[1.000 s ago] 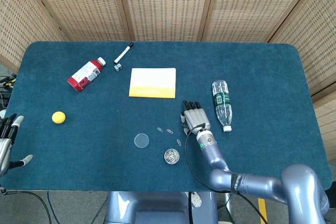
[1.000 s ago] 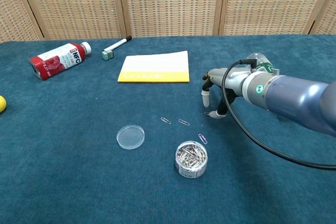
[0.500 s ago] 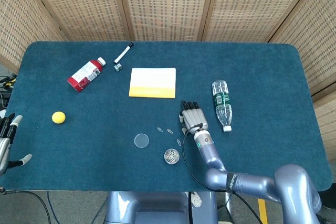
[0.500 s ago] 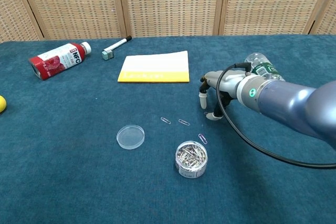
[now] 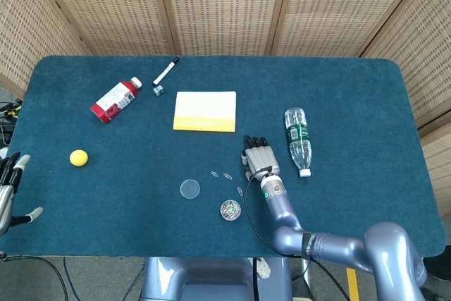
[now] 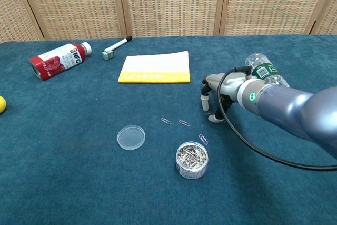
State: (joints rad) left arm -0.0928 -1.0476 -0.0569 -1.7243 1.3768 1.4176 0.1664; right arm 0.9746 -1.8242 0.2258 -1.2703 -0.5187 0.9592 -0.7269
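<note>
My right hand (image 5: 257, 156) hangs fingers-down over the blue table cloth, fingertips (image 6: 212, 118) at or just above the cloth, with nothing visibly in it. Just left of it lie three loose paper clips (image 6: 184, 123). A small clear jar of paper clips (image 6: 191, 159) stands nearer the front, and its round clear lid (image 6: 130, 137) lies to the left. A clear water bottle (image 5: 298, 139) lies right of the hand. My left hand (image 5: 7, 192) is at the table's far left edge, fingers apart and empty.
A yellow and white notepad (image 5: 205, 111) lies behind the clips. A red bottle (image 5: 115, 100) and a black marker (image 5: 167, 71) lie at the back left. A yellow ball (image 5: 78, 158) sits at the left. Wicker screens stand behind the table.
My right hand has edged slightly to the left and its forearm sits a little lower. The left hand and the objects have not moved.
</note>
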